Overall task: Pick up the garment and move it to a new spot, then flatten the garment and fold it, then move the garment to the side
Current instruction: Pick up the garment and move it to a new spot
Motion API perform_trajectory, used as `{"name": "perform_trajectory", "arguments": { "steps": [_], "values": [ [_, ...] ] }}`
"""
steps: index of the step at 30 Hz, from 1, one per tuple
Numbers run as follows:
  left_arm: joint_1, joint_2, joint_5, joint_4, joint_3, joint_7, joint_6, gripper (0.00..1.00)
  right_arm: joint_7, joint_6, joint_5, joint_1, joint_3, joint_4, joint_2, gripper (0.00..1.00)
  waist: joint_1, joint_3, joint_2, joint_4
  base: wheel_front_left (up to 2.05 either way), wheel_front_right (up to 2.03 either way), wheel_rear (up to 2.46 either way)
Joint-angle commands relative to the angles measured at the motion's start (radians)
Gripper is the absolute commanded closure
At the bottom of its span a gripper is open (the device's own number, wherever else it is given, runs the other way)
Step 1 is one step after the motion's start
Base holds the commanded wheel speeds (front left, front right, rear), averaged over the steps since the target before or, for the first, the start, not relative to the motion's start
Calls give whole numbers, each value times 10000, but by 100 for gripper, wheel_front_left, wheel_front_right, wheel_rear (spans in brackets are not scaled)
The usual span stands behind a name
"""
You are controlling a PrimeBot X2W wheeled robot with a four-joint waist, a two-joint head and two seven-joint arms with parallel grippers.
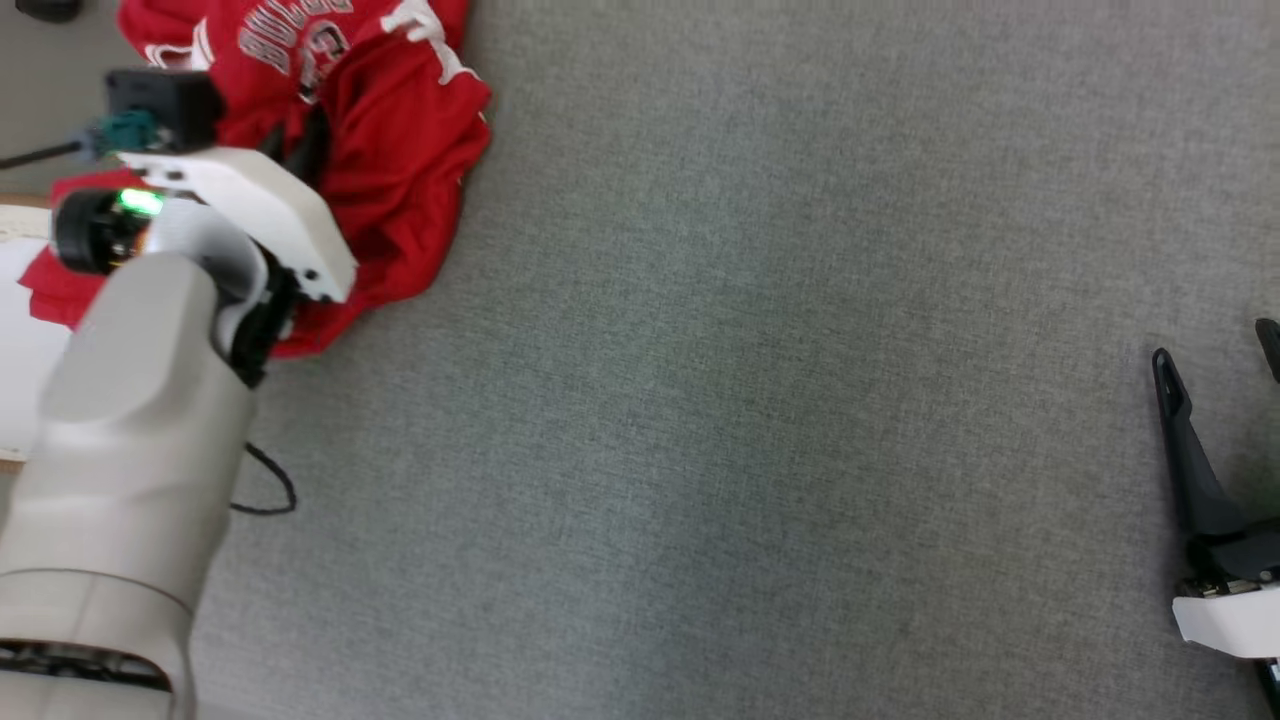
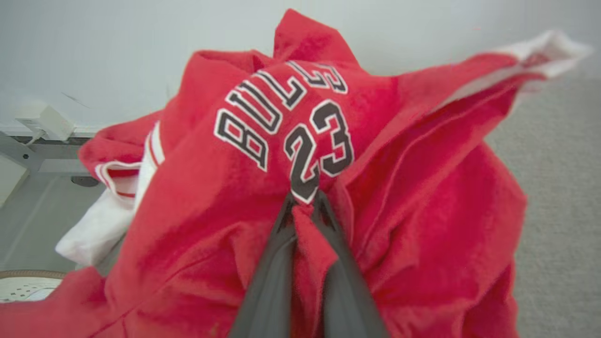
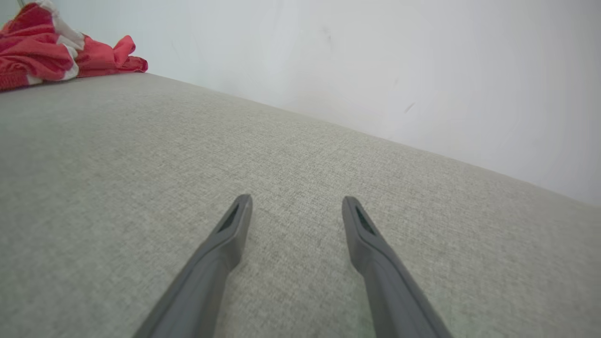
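The jersey (image 1: 400, 150) is red knit with white trim and stitched lettering. It looks soft, light and limp. It would likely sag and trail from any single hold, and a thin pinch of one layer could slip out as the rest drags over the cloth-covered tabletop (image 1: 760, 400). Nothing about it seems fragile. The safest hold is probably a bunched fold of several layers, or a seam or hem. For flattening, two holds well apart at the shoulders or the bottom hem should spread it best.

The jersey lies crumpled in a heap at the far left of the tabletop. The left tool (image 2: 304, 199) is sunk into the middle of that heap, its jaws closed on a ridge of red cloth just below the number 23, with cloth running down between the fingers. Because this pinch is mid-body, a lift would probably raise a drooping bundle with the sleeves hanging.

The right tool (image 3: 296, 206) is open and empty, low over bare tabletop at the right. It is well apart from the jersey, which sits far off to its left.
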Motion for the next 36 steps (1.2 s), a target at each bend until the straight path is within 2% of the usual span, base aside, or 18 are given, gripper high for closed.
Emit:
{"name": "perform_trajectory", "arguments": {
  "steps": [1,8,16,23,29,36],
  "values": [
    [-170,177,-73,37,56,-76,23,100,220,-52,-154,725,-53,890,-38,0,-1,-199,0,-10,0,0,0],
    [-540,922,-175,-8,129,-584,22,100,-193,-35,100,658,566,1576,667,0,-1,-1663,0,-219,0,0,0],
    [-587,1591,-542,-1547,-189,78,22,100,-365,-38,381,680,804,2217,1405,0,-1,-3314,0,-743,0,0,0],
    [320,1984,-1449,-4379,-246,1182,23,100,-362,-38,556,1187,719,2179,1949,0,-1,-4081,0,-1384,0,0,0],
    [1486,2170,-2168,-7473,-85,2281,363,100,-364,-38,599,1437,618,2133,2230,0,-1,-4236,0,-2044,0,0,0],
    [2451,1728,-2955,-10875,-475,3489,858,100,-365,-38,622,1378,516,2082,2447,0,-1,-4217,0,-2940,0,0,0]
  ]
}}
